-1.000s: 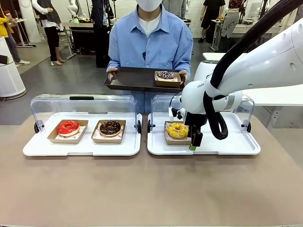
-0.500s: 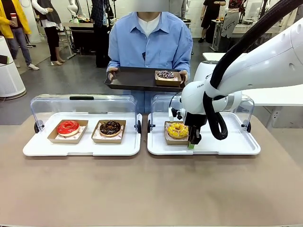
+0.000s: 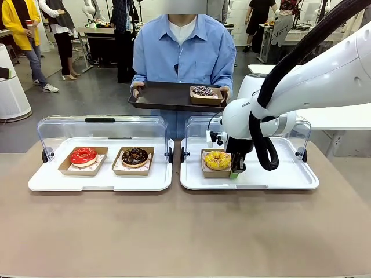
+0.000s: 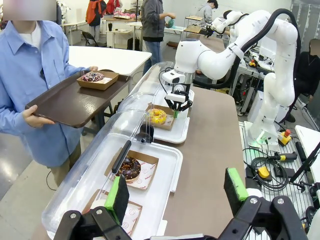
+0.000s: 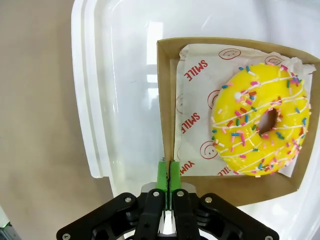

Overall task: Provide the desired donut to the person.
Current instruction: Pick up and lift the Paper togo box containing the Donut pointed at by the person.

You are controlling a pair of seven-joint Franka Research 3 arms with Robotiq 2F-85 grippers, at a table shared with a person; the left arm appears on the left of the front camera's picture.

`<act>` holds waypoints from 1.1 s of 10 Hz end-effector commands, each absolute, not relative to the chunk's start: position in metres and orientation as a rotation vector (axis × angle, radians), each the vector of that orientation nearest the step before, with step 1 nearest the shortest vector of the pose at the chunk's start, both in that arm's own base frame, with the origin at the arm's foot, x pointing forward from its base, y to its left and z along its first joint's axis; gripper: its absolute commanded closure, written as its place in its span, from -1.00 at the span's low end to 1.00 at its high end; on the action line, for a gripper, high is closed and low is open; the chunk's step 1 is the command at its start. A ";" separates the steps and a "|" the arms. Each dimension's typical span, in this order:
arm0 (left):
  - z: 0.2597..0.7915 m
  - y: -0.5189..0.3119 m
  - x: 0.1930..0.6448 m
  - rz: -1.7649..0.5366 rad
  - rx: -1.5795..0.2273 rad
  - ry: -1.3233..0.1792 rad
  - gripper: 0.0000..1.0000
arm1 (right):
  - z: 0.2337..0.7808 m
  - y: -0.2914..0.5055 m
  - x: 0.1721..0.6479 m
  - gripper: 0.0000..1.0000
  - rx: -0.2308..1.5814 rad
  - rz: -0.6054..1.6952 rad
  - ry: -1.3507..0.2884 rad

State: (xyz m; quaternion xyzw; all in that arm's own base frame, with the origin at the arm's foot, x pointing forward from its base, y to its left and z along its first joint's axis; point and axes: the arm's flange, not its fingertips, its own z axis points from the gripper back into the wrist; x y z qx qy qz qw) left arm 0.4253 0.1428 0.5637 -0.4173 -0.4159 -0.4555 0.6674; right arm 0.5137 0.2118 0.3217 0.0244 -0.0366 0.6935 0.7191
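A yellow sprinkled donut (image 3: 217,159) lies in a cardboard box (image 5: 167,100) on the right white tray (image 3: 278,176). My right gripper (image 3: 234,171) is shut on the box's side wall; in the right wrist view its green pads (image 5: 162,172) pinch the cardboard edge beside the yellow donut (image 5: 260,120). The person (image 3: 182,49) in a light blue shirt stands at the far side holding a dark tray (image 3: 162,95) with a chocolate sprinkled donut (image 3: 203,91) in a box. My left gripper (image 4: 177,192) is open, above the left tray's edge with nothing between its fingers.
The left white tray (image 3: 98,179) holds a red-glazed donut (image 3: 83,156) and a chocolate donut (image 3: 135,156) in boxes. Both trays have clear lids (image 3: 101,127) swung open at the back. The table's near half (image 3: 174,231) is bare brown surface.
My right gripper has closed its fingers on the yellow donut's box wall. The donut box and the person's tray have stayed put.
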 end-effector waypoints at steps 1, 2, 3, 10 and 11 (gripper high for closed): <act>0.565 0.144 0.424 -1.028 -0.945 -0.949 -1.00 | 0.319 0.210 0.516 1.00 0.027 1.544 -0.082; 0.565 0.144 0.424 -1.028 -0.945 -0.949 -1.00 | 0.323 0.211 0.515 1.00 0.026 1.550 -0.088; 0.565 0.144 0.424 -1.028 -0.945 -0.949 -1.00 | 0.331 0.212 0.509 1.00 0.024 1.564 -0.094; 0.565 0.144 0.424 -1.028 -0.945 -0.949 -1.00 | 0.442 0.242 0.422 1.00 0.031 1.504 0.061; 0.565 0.144 0.424 -1.028 -0.945 -0.949 -1.00 | 0.458 0.248 0.411 1.00 0.036 1.504 0.091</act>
